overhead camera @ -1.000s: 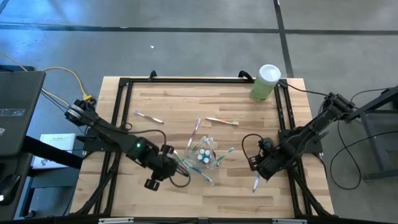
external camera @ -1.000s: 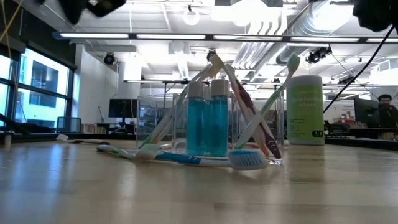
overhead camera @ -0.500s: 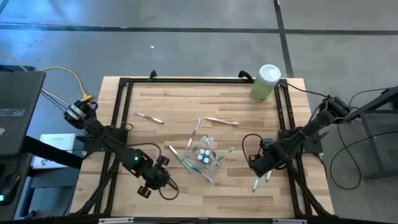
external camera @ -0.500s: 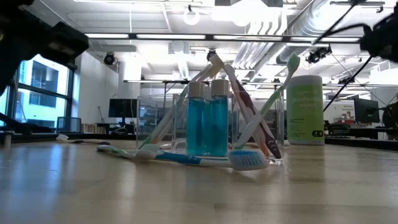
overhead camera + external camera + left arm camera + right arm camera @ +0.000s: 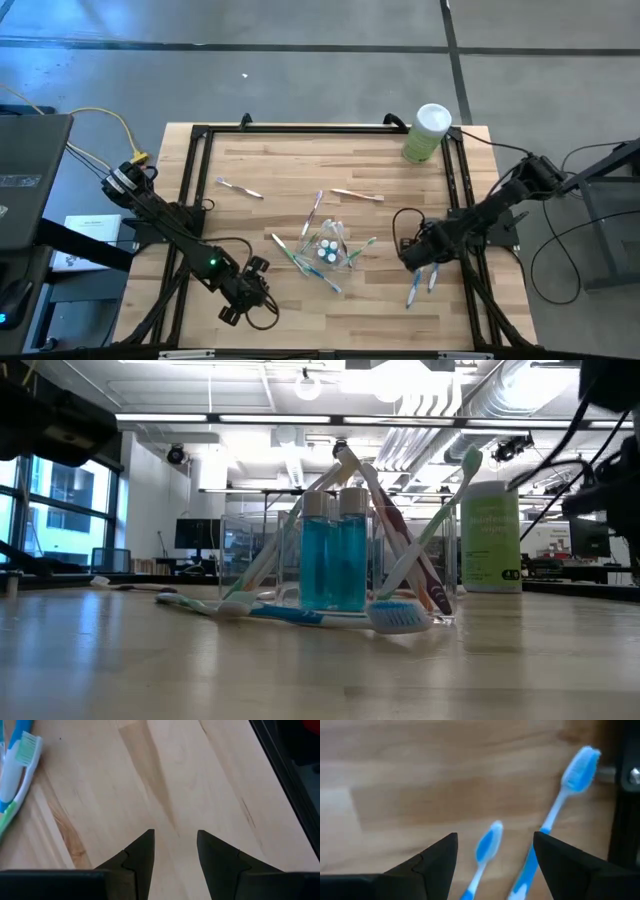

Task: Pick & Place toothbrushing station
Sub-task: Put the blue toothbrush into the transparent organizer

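1. Your left gripper (image 5: pixel 243 297) sits low over the near left part of the table (image 5: pixel 270 165), fingers spread apart with nothing between them; the left wrist view shows only bare wood in the gap.
2. A green-and-blue pair of toothbrushes (image 5: pixel 15 775) lies off to one side of that gripper, not touching it.
3. The clear cup (image 5: pixel 330 247) with its teal tubes (image 5: pixel 337 563) stands mid-table, right of your left gripper and a bit farther back, well apart from it. Loose brushes fan out around the cup.
4. A blue toothbrush (image 5: pixel 300 615) lies flat just in front of the cup in the low view.
5. Your right gripper (image 5: pixel 415 252) is right of the cup, near but apart, fingers parted and empty.
6. Two blue toothbrushes (image 5: pixel 420 287) lie just on the near side of the right gripper, on the table; the right wrist view shows them between and beside its fingers (image 5: pixel 437 857), untouched.
7. The green canister (image 5: pixel 427 133) stands at the far right corner, well apart from both.
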